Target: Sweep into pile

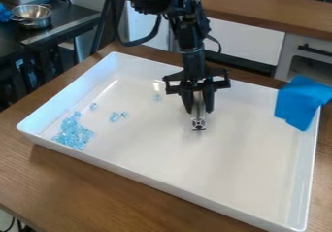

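blue pieces [73, 133] lie heaped near the corner of the tray [162, 180] at the view's left, with strays [118, 116] apart. the gripper [199, 109] has its jaws clamped on a metal bar [198, 124]; held too high, that could skim over strays, while a hard push might scatter the heap.

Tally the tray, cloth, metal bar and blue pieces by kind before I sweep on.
Large white tray: 1
Bright blue cloth: 1
Silver metal bar in the hand: 1
Clear light-blue pieces: too bunched to count
Total: 3, plus the pieces
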Available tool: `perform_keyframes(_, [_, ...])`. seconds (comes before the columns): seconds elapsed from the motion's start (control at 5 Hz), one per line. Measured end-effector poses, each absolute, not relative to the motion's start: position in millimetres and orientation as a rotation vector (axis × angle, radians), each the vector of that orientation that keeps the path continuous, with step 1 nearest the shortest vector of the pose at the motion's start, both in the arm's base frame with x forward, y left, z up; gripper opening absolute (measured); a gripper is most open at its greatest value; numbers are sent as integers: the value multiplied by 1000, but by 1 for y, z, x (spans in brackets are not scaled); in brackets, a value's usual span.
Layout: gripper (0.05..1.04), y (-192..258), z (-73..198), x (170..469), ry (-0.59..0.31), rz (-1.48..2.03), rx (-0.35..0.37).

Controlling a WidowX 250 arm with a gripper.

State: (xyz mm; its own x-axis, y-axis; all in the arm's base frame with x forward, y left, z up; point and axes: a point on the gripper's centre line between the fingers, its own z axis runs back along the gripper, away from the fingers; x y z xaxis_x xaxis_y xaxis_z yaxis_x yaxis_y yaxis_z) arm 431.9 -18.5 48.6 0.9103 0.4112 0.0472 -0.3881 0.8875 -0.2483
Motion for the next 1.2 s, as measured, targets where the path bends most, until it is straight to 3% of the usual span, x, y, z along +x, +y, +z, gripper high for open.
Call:
perform_keyframes(0.6, [380, 0, 38, 426, -121, 450, -245])
perform_keyframes(1.2, [381, 49, 35, 402, -171, 551, -262])
